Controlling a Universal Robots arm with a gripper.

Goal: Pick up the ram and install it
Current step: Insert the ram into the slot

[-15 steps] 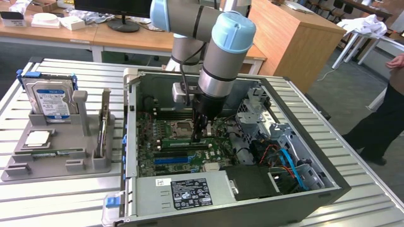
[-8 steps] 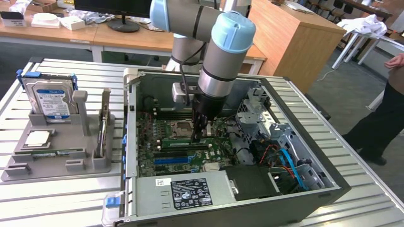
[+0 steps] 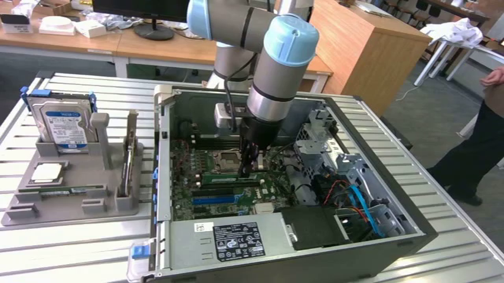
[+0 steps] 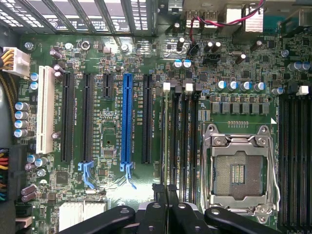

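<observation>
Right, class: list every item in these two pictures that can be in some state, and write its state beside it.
Computer case: open, side panel off.
Processor socket: empty.
Gripper: fingers shut, down inside the case over the memory slots.
Ram: held on edge between the gripper's fingers, at a memory slot.
Hard drive: upright in the holder.
Processor chip: lying flat on the holder.
</observation>
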